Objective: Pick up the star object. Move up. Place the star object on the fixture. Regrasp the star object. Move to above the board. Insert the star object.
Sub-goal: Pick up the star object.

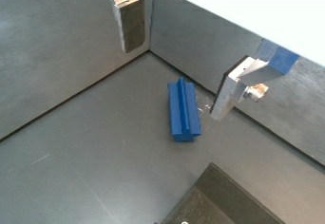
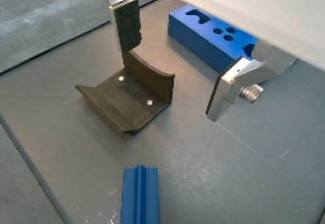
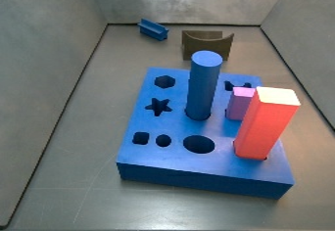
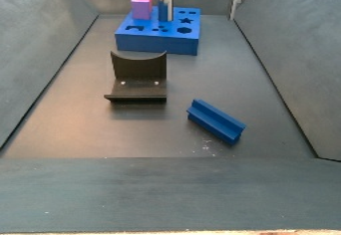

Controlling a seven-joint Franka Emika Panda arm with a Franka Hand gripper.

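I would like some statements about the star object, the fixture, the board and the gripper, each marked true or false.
1. The star object lies flat on the floor. True.
2. The gripper holds the star object. False: nothing is between its fingers, and the peg lies on the floor apart from them.
3. The fixture stands between the board and the star object in a side view. True.
4. The star-shaped hole in the board is already filled. False: it is empty.
5. A tall red block stands in the board. True.
6. The star object rests in the fixture's notch. False: the notch is empty.
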